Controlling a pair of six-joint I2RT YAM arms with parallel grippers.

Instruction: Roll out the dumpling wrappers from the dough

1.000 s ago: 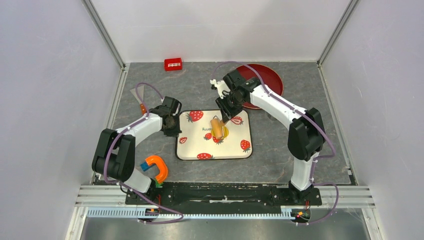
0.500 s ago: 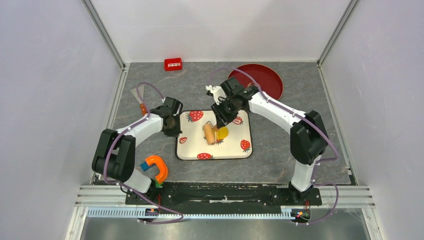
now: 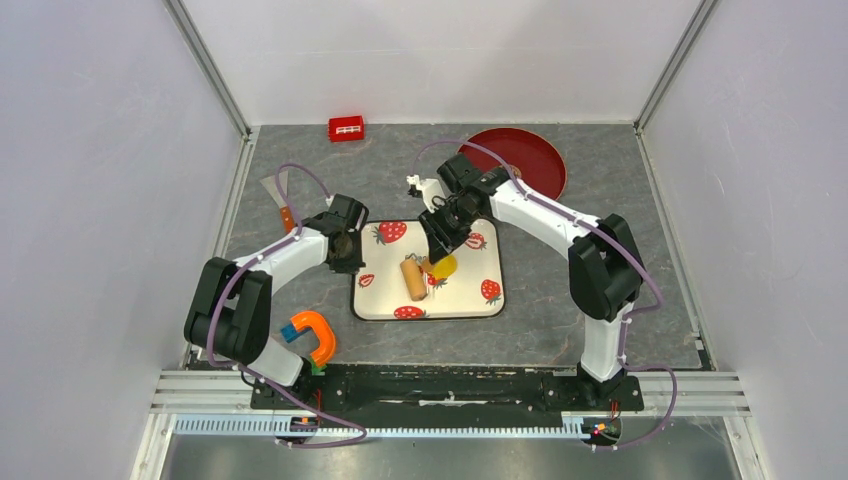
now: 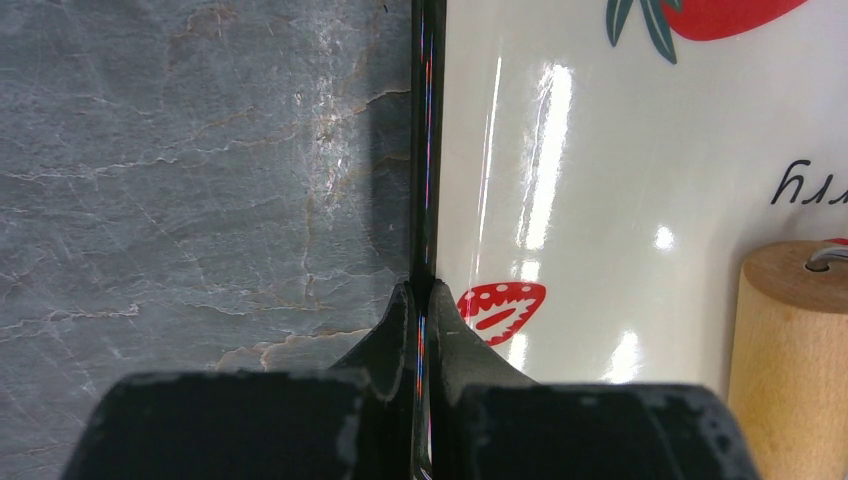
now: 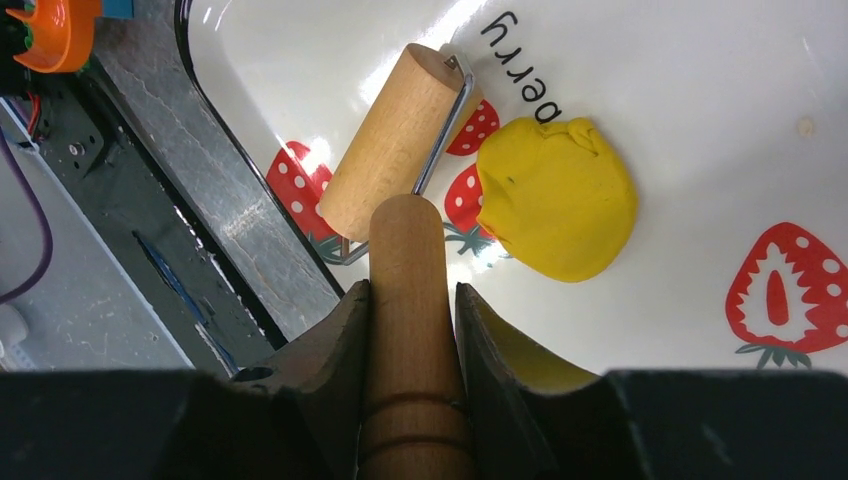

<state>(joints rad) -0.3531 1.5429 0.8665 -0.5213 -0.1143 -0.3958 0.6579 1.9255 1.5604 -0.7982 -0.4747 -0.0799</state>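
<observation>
**Yellow dough sits on strawberry mat, roller just beside it**

A soft lump of bright yellow dough (image 5: 557, 198) (image 3: 444, 266), thick, rounded and creased along one edge, lies on a glossy white rectangular mat (image 5: 700, 100) (image 3: 470, 292) (image 4: 600, 150) printed with red strawberries and dark lettering. It sits near the mat's middle, partly over one of the printed berries.

Just beside the dough, toward the left arm, the smooth tan wooden roller (image 5: 395, 140) (image 3: 411, 279) (image 4: 790, 350) rests its cylindrical barrel on the mat, off the dough. A thin bent wire joins the barrel to a rounded wooden handle.

The right pincer (image 5: 410, 292) (image 3: 440, 245) is clamped around that handle, one dark finger on each side.

At the mat's left edge, the left pincer (image 4: 420, 300) (image 3: 345, 250) is clenched on the thin black rim, its fingertips pressed together over it.

The mat lies on a grey, marble-veined tabletop (image 3: 570, 320) (image 4: 200, 150). A round dark red plate (image 3: 530, 160) sits at the far right, behind the right arm. A small red box (image 3: 346, 128) stands at the far edge, a metal-bladed scraper (image 3: 280, 195) lies at the far left, and an orange horseshoe-shaped piece (image 3: 312, 335) sits near the left arm's base.
</observation>
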